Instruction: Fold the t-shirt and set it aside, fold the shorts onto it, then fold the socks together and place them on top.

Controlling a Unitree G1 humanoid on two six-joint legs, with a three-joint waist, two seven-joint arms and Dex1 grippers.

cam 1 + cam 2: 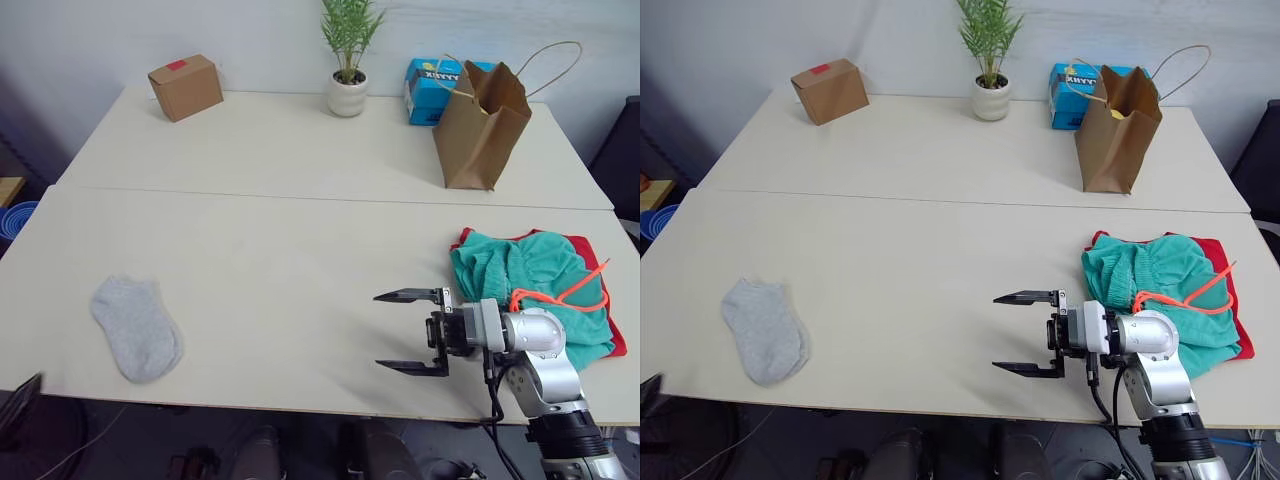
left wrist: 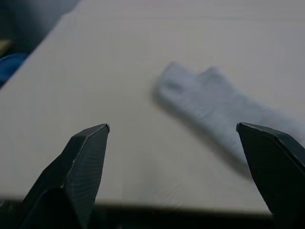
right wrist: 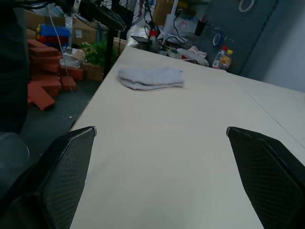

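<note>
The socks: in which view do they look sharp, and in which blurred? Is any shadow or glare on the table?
Left eye view: the socks look fairly sharp, with a thin soft shadow at their edge; the table is evenly lit, without glare. Left wrist view: the socks are soft and blurred, unlike the open left gripper's fingers. Right wrist view: socks are clearer, far off.

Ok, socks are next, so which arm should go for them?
Left, probably. The socks lie near the table's left front edge, right ahead of the open left gripper. The open right gripper hovers far across, beside the shorts on the t-shirt.
</note>
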